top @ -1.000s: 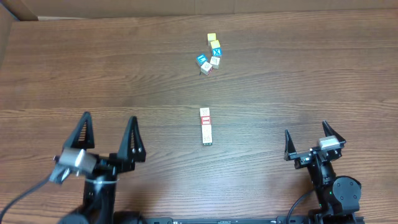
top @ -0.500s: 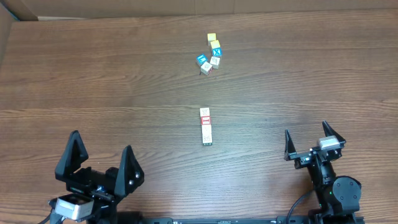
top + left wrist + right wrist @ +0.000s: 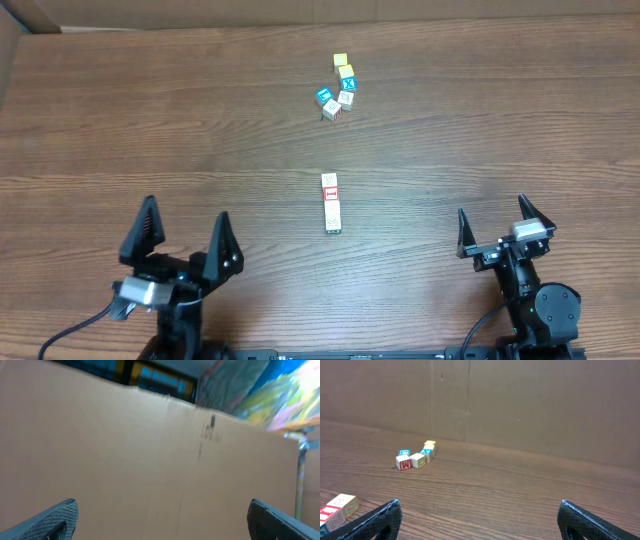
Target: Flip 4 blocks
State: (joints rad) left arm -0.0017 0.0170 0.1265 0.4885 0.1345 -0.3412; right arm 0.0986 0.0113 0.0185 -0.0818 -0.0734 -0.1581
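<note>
Found the left gripper (image 3: 186,210) with its fingers (image 3: 148,222) spread to the full and pinching nothing, tips aimed toward 12 o'clock, near the 6 o'clock edge of the table (image 3: 150,120). Saw in its wrist view two grey fingertips (image 3: 52,519) at the lower corners, and behind them a blurred cardboard wall (image 3: 150,450) with windows and a colourful sheet above it. Found the right gripper (image 3: 492,208) spread wide in the same way, also with nothing between the fingers, toward 5 o'clock of the overhead view.

Saw the row of blocks (image 3: 331,203) lying flat near the middle of the table, between the two grippers and well apart from both: at about 3 o'clock from the left fingertips and at about 9 o'clock from the right ones. Noted the row running from 12 to 6 o'clock, the blocks touching end to end, with red marks on pale faces. Could not count them with certainty. Caught one end of this row in the lower left corner of the right wrist view, beyond the fingertip there.

Saw a loose cluster of cubes (image 3: 340,90) at 12 o'clock from the row and well apart from it, at about 2 o'clock from the left gripper and 10 o'clock from the right. Made out in it a block with a red M (image 3: 404,463), a blue-faced cube (image 3: 325,96) and a yellow-faced cube (image 3: 341,60).
</note>
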